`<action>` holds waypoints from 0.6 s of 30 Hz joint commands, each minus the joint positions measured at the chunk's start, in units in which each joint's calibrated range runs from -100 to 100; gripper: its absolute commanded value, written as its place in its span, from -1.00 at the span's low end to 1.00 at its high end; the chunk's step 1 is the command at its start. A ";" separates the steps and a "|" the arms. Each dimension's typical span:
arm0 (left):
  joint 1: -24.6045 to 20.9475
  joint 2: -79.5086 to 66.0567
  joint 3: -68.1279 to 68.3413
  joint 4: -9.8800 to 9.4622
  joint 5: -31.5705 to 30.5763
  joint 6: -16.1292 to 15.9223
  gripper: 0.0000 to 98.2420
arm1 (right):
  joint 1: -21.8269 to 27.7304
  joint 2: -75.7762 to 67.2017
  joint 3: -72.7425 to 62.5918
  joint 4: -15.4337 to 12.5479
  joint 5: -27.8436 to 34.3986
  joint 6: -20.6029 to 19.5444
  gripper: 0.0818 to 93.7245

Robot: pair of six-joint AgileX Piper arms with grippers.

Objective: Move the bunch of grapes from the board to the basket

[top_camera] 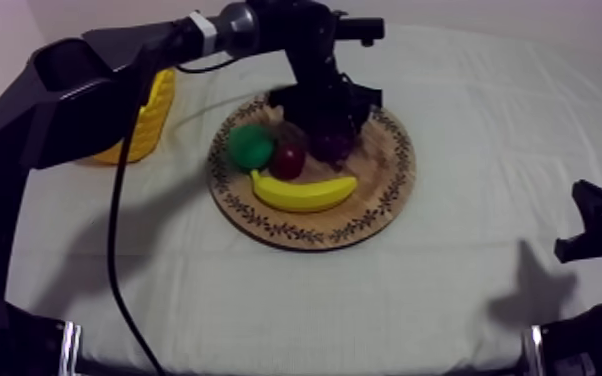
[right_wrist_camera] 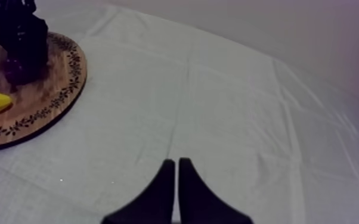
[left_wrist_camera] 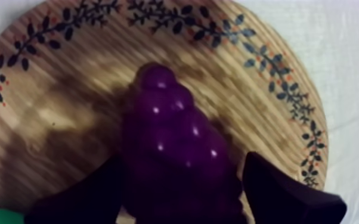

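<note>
The bunch of grapes (left_wrist_camera: 170, 131), sat on the wooden board (left_wrist_camera: 56, 77), is straddled by the left gripper (left_wrist_camera: 185, 158), jaws spread. Probably light, bumpy, kinda slick: best pinched across the fat middle. It's crowded by the small red fruit (top_camera: 287, 160), pear (top_camera: 250, 146) and banana (top_camera: 303, 192); the yellow basket (top_camera: 153, 120) is beyond. The right gripper (right_wrist_camera: 176, 164) has jaws pressed together, well apart.

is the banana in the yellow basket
No, the banana lies on the wooden board, apart from the yellow basket.

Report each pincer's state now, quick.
Left pincer: open, straddling the purple toy bunch of grapes on the round wooden board.
Right pincer: shut, holding nothing.
</note>
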 commanded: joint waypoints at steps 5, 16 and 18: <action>-0.31 0.82 -0.24 0.91 0.08 -0.65 0.47 | 0.01 0.00 -0.01 0.02 0.00 0.02 -0.99; -0.50 1.16 -0.06 1.37 -0.20 -1.11 0.44 | 0.01 0.00 -0.01 0.02 0.00 0.02 -0.99; -0.50 1.06 0.12 1.37 -0.40 -1.22 0.40 | 0.01 0.00 -0.01 0.02 0.00 0.02 -0.99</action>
